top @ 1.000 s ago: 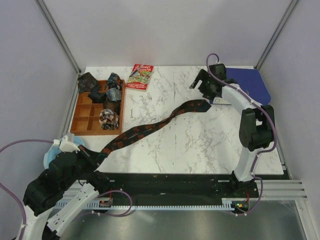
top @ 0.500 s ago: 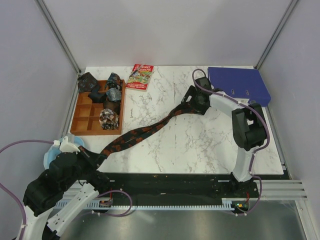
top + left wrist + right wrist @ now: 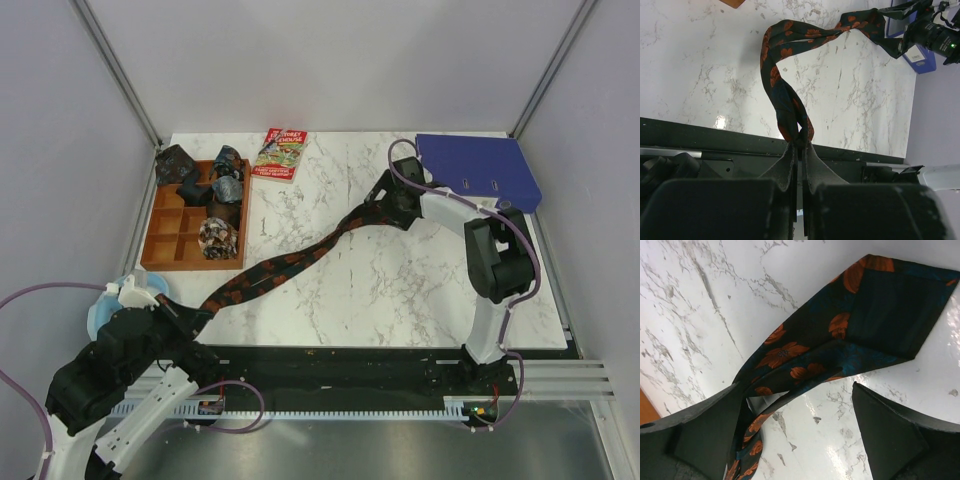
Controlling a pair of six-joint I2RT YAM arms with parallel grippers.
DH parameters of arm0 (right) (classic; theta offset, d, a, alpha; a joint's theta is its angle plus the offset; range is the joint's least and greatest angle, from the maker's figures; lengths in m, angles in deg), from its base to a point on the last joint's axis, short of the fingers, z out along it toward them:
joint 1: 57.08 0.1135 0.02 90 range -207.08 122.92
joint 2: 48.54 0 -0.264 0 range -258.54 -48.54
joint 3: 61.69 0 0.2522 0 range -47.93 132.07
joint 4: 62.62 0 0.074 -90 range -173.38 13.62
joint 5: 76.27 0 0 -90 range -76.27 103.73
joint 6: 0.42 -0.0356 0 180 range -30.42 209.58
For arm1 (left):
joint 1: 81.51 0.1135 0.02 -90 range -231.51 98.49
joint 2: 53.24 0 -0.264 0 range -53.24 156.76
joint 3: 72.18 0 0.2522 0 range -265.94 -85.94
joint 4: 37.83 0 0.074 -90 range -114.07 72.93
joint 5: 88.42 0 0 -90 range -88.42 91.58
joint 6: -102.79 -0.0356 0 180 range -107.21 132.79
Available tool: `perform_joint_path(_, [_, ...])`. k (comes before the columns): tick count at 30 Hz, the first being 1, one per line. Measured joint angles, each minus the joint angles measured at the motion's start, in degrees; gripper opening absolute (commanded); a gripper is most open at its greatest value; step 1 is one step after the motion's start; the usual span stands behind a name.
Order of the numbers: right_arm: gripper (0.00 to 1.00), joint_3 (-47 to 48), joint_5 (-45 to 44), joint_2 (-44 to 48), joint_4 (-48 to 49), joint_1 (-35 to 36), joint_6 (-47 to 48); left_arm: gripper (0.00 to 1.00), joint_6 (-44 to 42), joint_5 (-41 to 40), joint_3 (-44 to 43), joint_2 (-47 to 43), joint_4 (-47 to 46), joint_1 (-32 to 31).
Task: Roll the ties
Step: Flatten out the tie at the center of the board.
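Limp, light, slippery tie (image 3: 300, 255): narrow end pinched in left hand (image 3: 799, 148); right hand (image 3: 797, 420) spread astride wide tip, probably the best hold.

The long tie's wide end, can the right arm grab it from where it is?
Probably yes. The right gripper hangs close above the long tie, jaws spread wide over its wide end, and nothing else lies on the table there to block it.

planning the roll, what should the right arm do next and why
Probably lower the right gripper and close it on the wide end of the long tie. Its jaws stand open on either side of that end, gripping nothing, while the left gripper is shut on the other end.
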Motion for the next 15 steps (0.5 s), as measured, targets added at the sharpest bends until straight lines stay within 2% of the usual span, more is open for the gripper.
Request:
perform_joint_path(8, [0.98, -0.81, -1.62, 2.67, 0.68, -0.59, -4.98, 0.02, -0.02, -0.17, 0.0, 0.0, 0.04, 0.0])
perform_joint_path(15, [0.98, 7.96, -2.67, -4.59, -3.78, -0.57, -7.85, 0.02, -0.04, -0.2, 0.0, -0.52, 0.2, 0.0])
